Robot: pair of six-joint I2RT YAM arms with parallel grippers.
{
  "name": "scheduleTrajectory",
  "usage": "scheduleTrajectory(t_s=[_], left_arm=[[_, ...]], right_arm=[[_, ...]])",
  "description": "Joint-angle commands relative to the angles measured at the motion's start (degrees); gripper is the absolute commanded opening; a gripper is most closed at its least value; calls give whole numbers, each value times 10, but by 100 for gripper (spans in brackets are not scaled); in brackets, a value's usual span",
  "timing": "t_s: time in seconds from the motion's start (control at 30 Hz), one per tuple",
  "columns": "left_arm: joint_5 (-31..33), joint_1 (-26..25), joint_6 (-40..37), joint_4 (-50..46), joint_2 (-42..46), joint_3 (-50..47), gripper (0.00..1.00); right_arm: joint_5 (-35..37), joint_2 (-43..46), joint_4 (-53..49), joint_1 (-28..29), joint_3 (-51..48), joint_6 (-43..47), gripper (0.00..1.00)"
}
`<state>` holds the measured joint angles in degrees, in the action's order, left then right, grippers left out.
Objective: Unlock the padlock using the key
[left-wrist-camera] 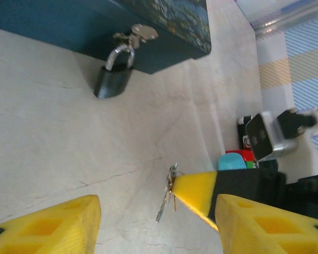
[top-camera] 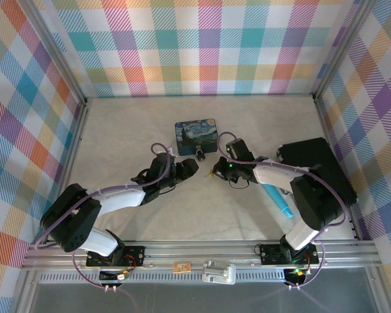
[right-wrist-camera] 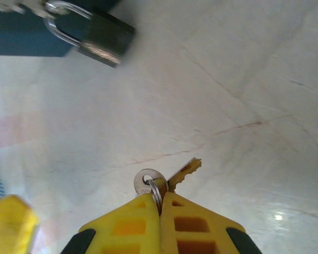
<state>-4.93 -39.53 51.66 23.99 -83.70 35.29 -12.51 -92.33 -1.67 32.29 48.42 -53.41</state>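
Count: one padlock (left-wrist-camera: 112, 79); one key (right-wrist-camera: 185, 170); one painted tin (top-camera: 195, 135); one light-blue pen (top-camera: 278, 202); two arms, two yellow fingers on each.

Right fingers (right-wrist-camera: 132, 222) pressed together, pinching the key at its head end; a small wire ring (right-wrist-camera: 155, 186) and a round silvery piece on it sit right at the fingertips; cannot tell whether that piece is a second key; the toothed blade sticks out past the tips, tilted up and to the right in the right wrist view, clear of the worktop (right-wrist-camera: 244, 79).

Left fingers (left-wrist-camera: 53, 227) spread wide, nothing between them; from the left wrist view the key (left-wrist-camera: 167, 198) shows edge-on at the tip of a right finger, just beyond the gap.

Padlock ahead of both pairs of fingers, near them but apart; touched by neither; the key is well short of it.

Padlock: small, dark-grey, squat body; thin silvery shackle, closed, looped through a metal clasp (left-wrist-camera: 135, 34) on the tin's side wall; body lies against the worktop beside the tin. Key: tiny, thin, brass-toned blade, far smaller than the tin.

Pen lies on the worktop under the right arm, well apart from the padlock.
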Motion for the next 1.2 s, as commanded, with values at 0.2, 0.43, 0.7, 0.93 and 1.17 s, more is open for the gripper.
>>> scheduleTrajectory(t_s=[0.2,0.43,0.7,0.93,1.17], left_arm=[[-17,-28,-4,87,-50,28,48],[-28,-41,5,108,-84,50,40],[-24,-44,13,107,-94,45,39],[-17,-46,28,143,-113,16,45],[-44,-52,33,251,-159,8,35]], right_arm=[[-25,39,45,-5,-5,-38,0],[-33,43,70,-5,-21,-55,0],[-27,49,75,-8,-30,-59,0],[-36,48,81,-14,-36,-66,0],[-52,47,91,-26,-38,-87,0]])
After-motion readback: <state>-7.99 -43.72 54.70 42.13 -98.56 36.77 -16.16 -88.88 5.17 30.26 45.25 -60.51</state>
